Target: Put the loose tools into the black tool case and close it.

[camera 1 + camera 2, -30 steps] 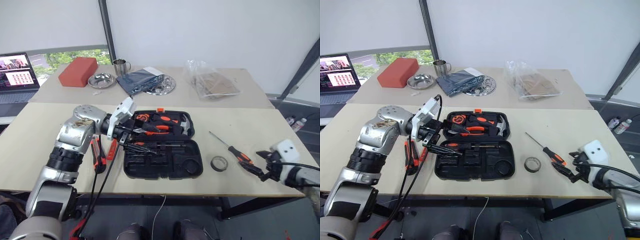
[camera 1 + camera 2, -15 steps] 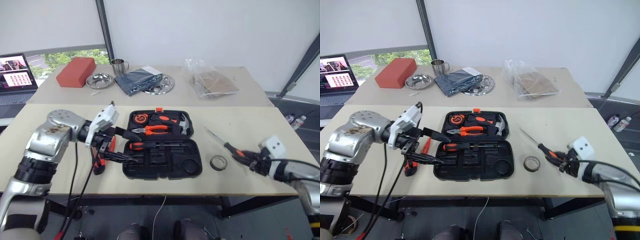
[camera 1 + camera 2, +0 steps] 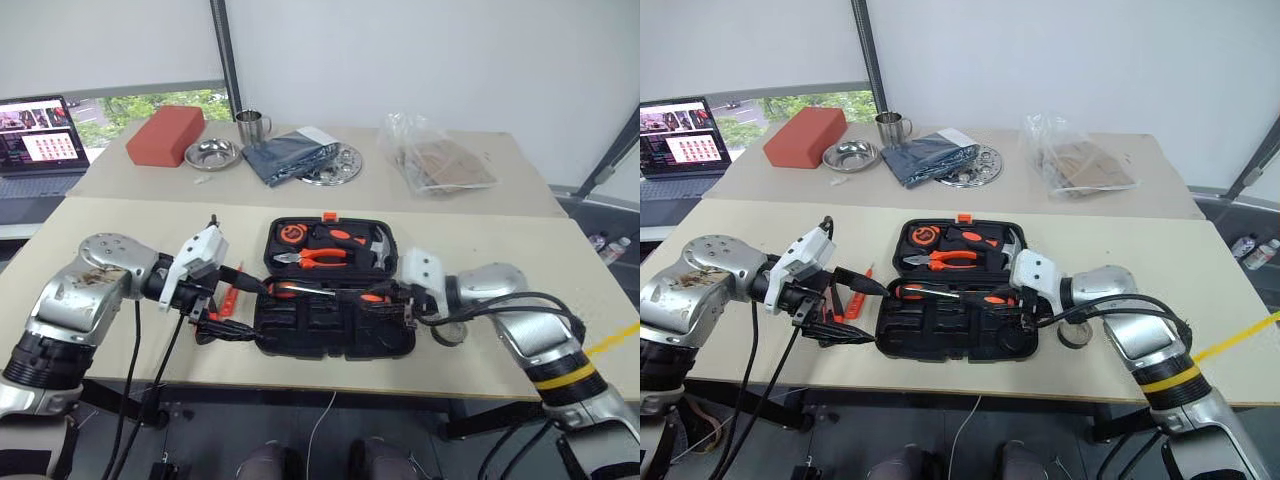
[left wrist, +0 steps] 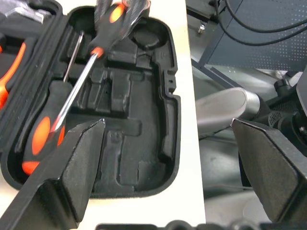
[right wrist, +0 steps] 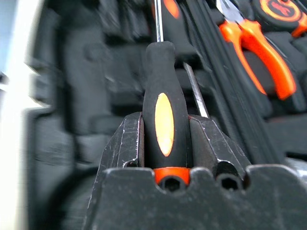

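The black tool case [image 3: 330,325] lies open in the middle of the table. My right gripper [image 3: 392,299] is shut on the black-and-orange handle of a screwdriver [image 5: 165,120], held low over the case's near half with its shaft pointing left. A second screwdriver [image 4: 41,139] lies in a slot just beneath it. My left gripper [image 3: 248,308] stands open at the case's left edge with nothing between its fingers. Orange loose tools [image 3: 845,300] lie on the table behind it, partly hidden. The small dark tape roll [image 3: 1072,338] sits right of the case, partly covered by my right arm.
Orange-handled pliers [image 3: 325,257] and a hammer [image 3: 375,245] sit in the case's far half. On the back table are a red-orange box [image 3: 165,135], metal bowl [image 3: 212,152], cup [image 3: 251,125], dark cloth [image 3: 290,155], plastic bag [image 3: 440,165] and laptop [image 3: 40,135].
My right gripper closed on the screwdriver at the table's right and carried it left to over the case. My left gripper drew back left from the case. The camera shifted.
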`<state>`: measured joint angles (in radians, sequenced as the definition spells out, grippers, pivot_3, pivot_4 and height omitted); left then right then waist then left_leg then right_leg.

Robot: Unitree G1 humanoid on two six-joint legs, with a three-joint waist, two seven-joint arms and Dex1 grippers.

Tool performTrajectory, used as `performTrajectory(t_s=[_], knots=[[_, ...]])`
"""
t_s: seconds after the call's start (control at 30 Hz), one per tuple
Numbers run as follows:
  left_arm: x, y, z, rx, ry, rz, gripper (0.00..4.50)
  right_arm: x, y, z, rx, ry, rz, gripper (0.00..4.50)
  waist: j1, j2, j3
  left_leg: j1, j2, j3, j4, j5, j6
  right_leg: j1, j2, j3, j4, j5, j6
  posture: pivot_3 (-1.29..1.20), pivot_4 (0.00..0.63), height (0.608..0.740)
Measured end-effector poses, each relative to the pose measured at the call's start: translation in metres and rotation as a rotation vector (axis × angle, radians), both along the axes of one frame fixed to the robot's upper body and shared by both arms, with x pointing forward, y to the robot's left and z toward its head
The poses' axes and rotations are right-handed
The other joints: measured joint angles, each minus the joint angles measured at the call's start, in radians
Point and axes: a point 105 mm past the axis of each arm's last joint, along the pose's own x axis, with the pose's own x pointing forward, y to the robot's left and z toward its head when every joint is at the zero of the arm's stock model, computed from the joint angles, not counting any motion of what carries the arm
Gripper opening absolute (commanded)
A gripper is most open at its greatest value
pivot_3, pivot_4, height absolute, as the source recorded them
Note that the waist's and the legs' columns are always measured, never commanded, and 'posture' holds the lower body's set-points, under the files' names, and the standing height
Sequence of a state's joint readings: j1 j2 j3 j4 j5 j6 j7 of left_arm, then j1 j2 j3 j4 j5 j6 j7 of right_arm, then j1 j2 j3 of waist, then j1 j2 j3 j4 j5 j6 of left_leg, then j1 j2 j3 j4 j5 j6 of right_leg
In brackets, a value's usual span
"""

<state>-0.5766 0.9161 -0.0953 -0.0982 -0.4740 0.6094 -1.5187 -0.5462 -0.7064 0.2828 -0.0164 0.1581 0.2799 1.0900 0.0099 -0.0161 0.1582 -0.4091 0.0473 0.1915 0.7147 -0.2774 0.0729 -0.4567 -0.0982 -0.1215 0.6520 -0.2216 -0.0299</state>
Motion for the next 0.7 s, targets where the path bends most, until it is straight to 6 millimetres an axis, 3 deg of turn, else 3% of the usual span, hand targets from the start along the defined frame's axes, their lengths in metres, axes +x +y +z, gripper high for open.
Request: performTrajectory(t_s=[0.17, 0.2, 0.3, 0.33, 0.43, 0.53, 0.7], knots=[[0.002, 0.0, 0.0, -0.003, -0.004, 0.014, 4.5, 0.006, -0.002, -0.002, -0.073, -0.077, 0.04, 0.99, -0.014, 0.0, 0.0, 0.003, 0.0, 0.001, 0.0, 0.0, 0.0, 0.0, 0.0, 0.002, 0.005, -0.004, 0.005, 0.0, 0.15, 0.736], [0.002, 0.0, 0.0, -0.003, -0.005, 0.015, 4.5, 0.007, -0.002, -0.003, -0.08, -0.085, 0.043, 1.79, -0.016, 0.0, 0.0, 0.003, 0.001, 0.001, 0.0, 0.0, -0.001, 0.0, 0.0, 0.002, 0.005, -0.004, 0.005, 0.0, 0.15, 0.736], [0.002, 0.0, 0.0, -0.003, -0.006, 0.018, 4.5, 0.011, 0.002, 0.0, -0.061, -0.098, 0.038, 2.9, -0.022, 0.0, 0.0, 0.004, 0.001, 0.002, 0.001, 0.001, -0.001, 0.0, 0.0, 0.003, 0.007, -0.004, 0.005, 0.0, 0.15, 0.736], [0.002, 0.0, 0.0, -0.004, -0.007, 0.019, 4.5, 0.012, 0.005, 0.002, -0.051, -0.094, 0.037, 3.12, -0.022, 0.0, 0.0, 0.004, 0.001, 0.002, 0.001, 0.001, -0.001, 0.0, 0.0, 0.003, 0.007, -0.004, 0.005, 0.0, 0.15, 0.736], [0.003, 0.0, 0.001, -0.006, -0.009, 0.021, 4.5, 0.012, 0.013, 0.008, 0.037, -0.044, 0.017, 3.12, -0.023, 0.0, 0.0, 0.004, 0.001, 0.002, 0.0, 0.001, -0.001, 0.0, 0.0, 0.003, 0.007, -0.003, 0.002, 0.0, 0.15, 0.736], [0.005, -0.001, 0.002, -0.014, -0.012, 0.021, 4.5, 0.011, 0.02, 0.018, 0.095, -0.027, 0.014, 2.31, -0.023, 0.0, 0.0, 0.004, 0.001, 0.002, 0.0, 0.001, -0.001, 0.0, 0.0, 0.003, 0.007, -0.001, -0.003, 0.0, 0.15, 0.736], [0.007, -0.001, 0.001, -0.022, -0.011, 0.025, 4.5, 0.011, 0.025, 0.019, 0.125, -0.007, 0.002, 0.59, -0.022, 0.0, 0.0, 0.004, 0.001, 0.002, 0.0, 0.001, -0.001, 0.0, 0.0, 0.003, 0.007, -0.001, -0.002, 0.0, 0.15, 0.736]])
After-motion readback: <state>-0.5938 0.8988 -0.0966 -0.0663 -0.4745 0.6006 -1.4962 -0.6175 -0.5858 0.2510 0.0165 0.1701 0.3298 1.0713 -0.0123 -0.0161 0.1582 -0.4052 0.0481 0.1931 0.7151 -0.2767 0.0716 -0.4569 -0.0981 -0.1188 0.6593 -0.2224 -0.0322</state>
